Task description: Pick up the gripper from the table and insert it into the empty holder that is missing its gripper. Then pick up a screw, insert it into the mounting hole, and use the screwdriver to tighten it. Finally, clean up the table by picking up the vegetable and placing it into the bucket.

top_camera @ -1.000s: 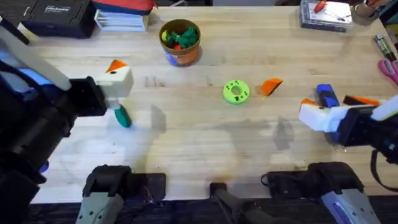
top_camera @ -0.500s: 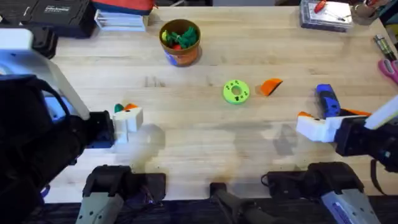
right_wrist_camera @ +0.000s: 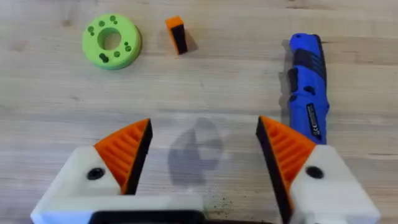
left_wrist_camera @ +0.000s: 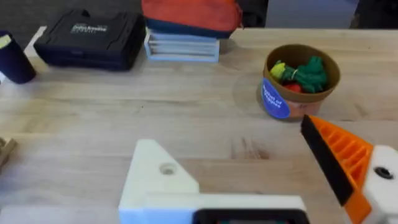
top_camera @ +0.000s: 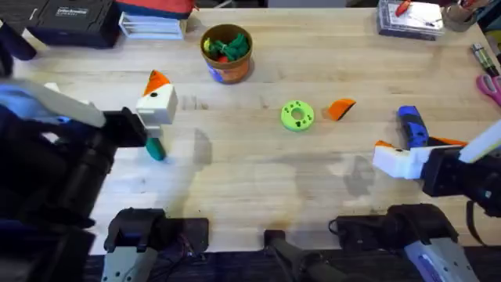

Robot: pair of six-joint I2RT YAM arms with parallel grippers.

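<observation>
The left gripper point(top_camera: 156, 100), one orange tip and one bare holder point(left_wrist_camera: 158, 177) spread wide, hangs over the vegetable point(top_camera: 155, 147), while the right gripper point(right_wrist_camera: 202, 149) gapes beside the screwdriver point(top_camera: 412, 125), the loose gripper point(top_camera: 341, 108) lying mid-desk near the green disc point(top_camera: 297, 115).

A pale wooden surface point(top_camera: 258, 180) carries the bucket point(top_camera: 227, 53) at the far side. Mid-surface lie a lime-green ring disc point(top_camera: 297, 115) and, just beside it, the gripper point(top_camera: 341, 108) — with the screwdriver point(top_camera: 412, 125) to the right, the vegetable point(top_camera: 155, 147) to the left.
</observation>
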